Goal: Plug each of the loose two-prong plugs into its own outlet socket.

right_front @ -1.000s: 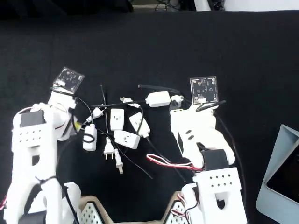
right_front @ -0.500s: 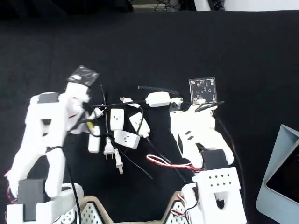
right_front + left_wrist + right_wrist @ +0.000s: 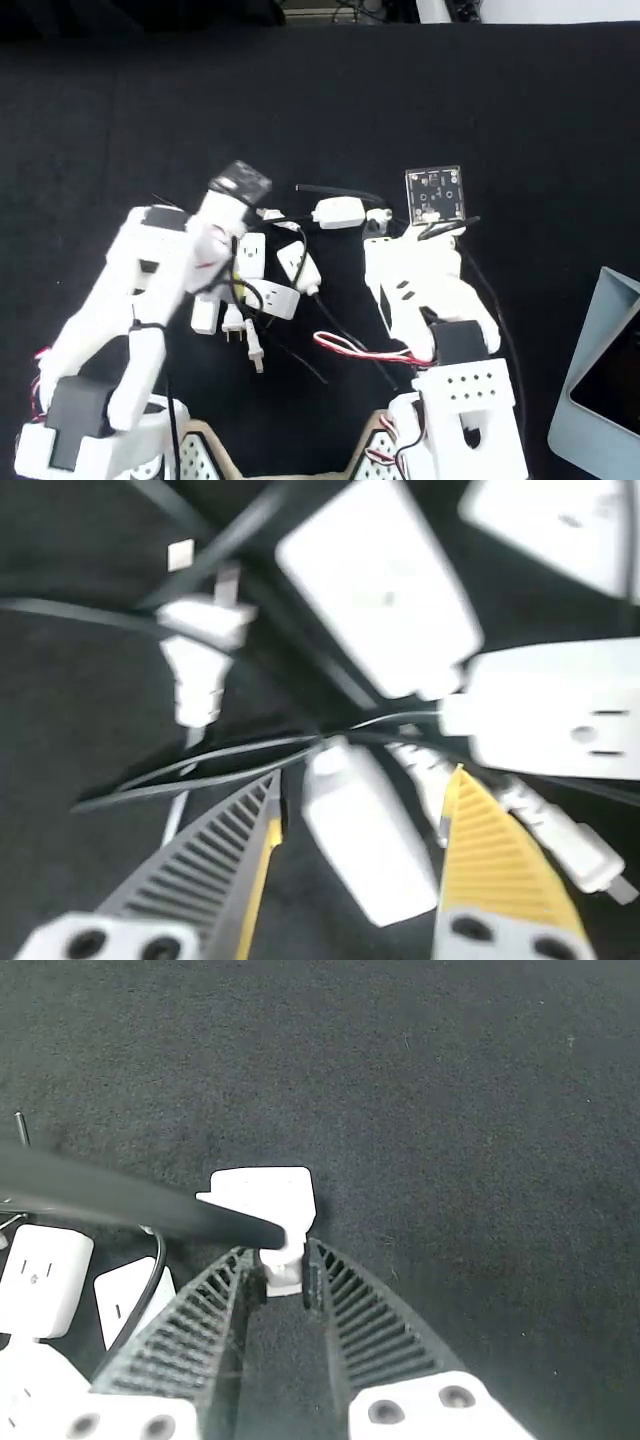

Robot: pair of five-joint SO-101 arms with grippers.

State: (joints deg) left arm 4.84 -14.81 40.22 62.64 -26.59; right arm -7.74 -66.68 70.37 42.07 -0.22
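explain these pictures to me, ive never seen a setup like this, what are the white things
These are two small robot arms at a black table: the left arm and the right arm. The wide picture is from a fixed camera looking down. The other two are from cameras on each arm's wrist, looking along its gripper. On the table lie white sockets and two-prong plugs in a tangle. The left gripper is open, astride one white block. The right gripper is shut on a small plug touching another block.
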